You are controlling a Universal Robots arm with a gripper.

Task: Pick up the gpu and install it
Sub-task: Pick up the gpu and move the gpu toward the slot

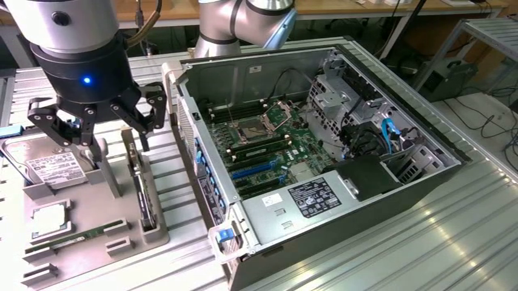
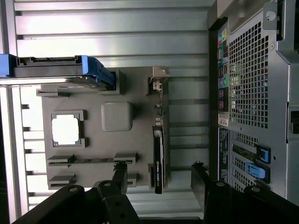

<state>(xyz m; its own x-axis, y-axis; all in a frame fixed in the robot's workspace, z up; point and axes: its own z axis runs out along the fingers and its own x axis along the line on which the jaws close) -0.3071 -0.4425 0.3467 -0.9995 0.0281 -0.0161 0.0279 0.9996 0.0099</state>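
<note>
Exterior view: finds the gripper (image 1: 121,148) hanging over the grey tray (image 1: 93,203), jaws spread as wide as they go and gripping nothing. Places the gpu (image 1: 147,194) below the fingers and slightly toward the case side, on edge in a narrow slot of that tray, not yet touched. Seems set upright like that to offer its thin top edge to a pinch from above. Likely explains the wide jaws too, with room to straddle the card. From the wrist view, lines up the dark edge of the card in the gap between the two fingertips (image 2: 120,173), bracket end farther off from the gripper.

Around it: puts the hard drive (image 1: 50,167) on the side of the gripper away from the case, standing in its own holder, close to one finger. Puts a memory stick (image 1: 74,237) on edge in slotted holders and a square chip (image 1: 48,221) flat in a pocket of the tray, beyond the drive-side finger. Sets the open case (image 1: 242,76) just past the gpu, on its side with the board (image 1: 267,151) facing up, probably so the blue slots (image 1: 255,171) can be reached from above.

In the way, judging by this: slot walls hugging the card on both sides, the drive's upright edge near one finger, the case wall near the other. Leaves little slack sideways.
</note>
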